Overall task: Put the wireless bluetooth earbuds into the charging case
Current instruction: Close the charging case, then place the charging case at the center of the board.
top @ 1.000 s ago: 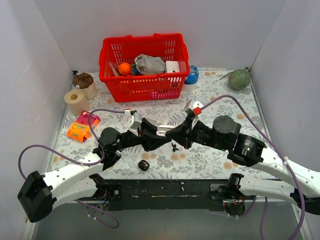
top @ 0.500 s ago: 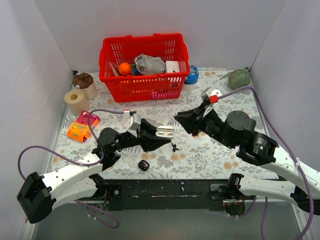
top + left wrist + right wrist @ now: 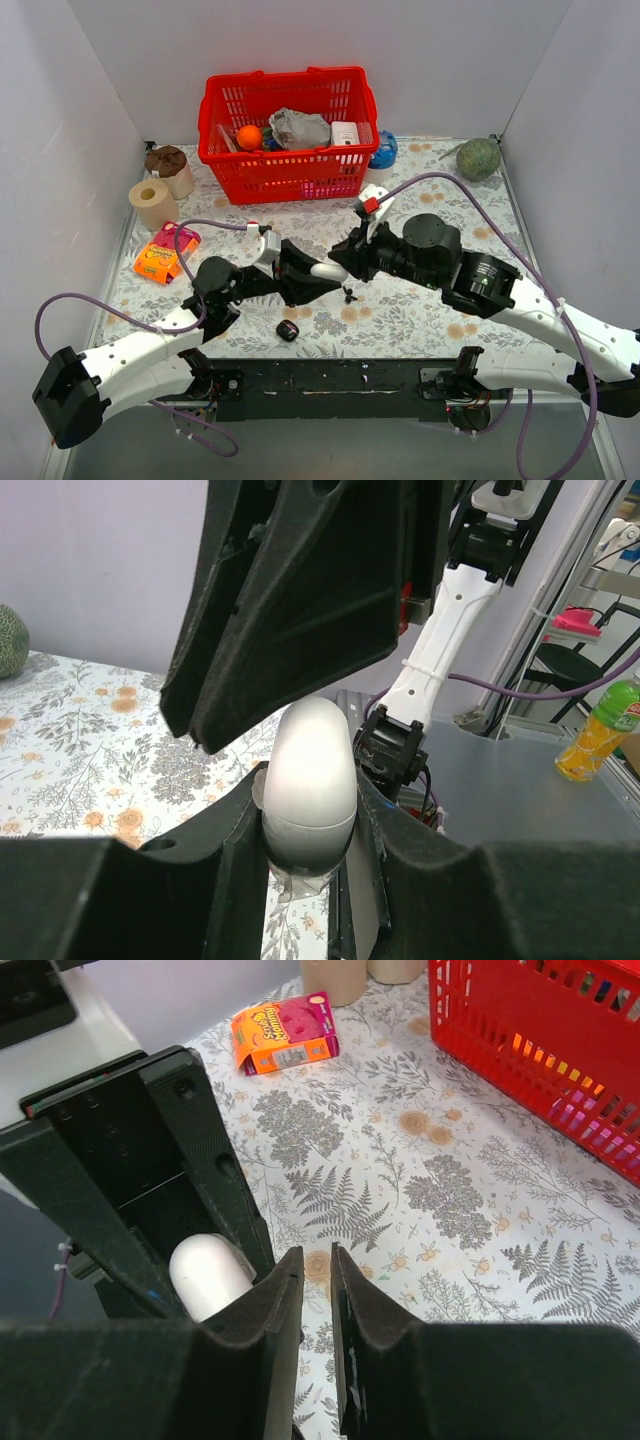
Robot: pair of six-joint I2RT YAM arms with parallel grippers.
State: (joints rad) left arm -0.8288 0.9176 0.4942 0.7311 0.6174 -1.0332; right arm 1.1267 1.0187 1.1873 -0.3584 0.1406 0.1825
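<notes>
My left gripper point(image 3: 322, 272) point(image 3: 310, 800) is shut on a white pill-shaped case point(image 3: 328, 270) point(image 3: 312, 760), held off the table with its lid closed. My right gripper point(image 3: 345, 262) point(image 3: 317, 1255) hovers right beside that case point(image 3: 205, 1275), its jaws a narrow gap apart with nothing between them. Tiny black earbuds point(image 3: 348, 293) lie on the floral table just below both grippers. The black rounded charging case point(image 3: 288, 331) sits on the table near the front edge, apart from both grippers. The earbuds and the black case are out of both wrist views.
A red basket point(image 3: 288, 130) with several items stands at the back. A paper roll point(image 3: 152, 203), a brown-topped jar point(image 3: 170, 170) and an orange box point(image 3: 165, 252) point(image 3: 285, 1032) are at the left. A green melon point(image 3: 478, 158) sits at the back right.
The right gripper pulled away to the right, then swung back to the white case. The case's lid stood open half a second ago and is now closed.
</notes>
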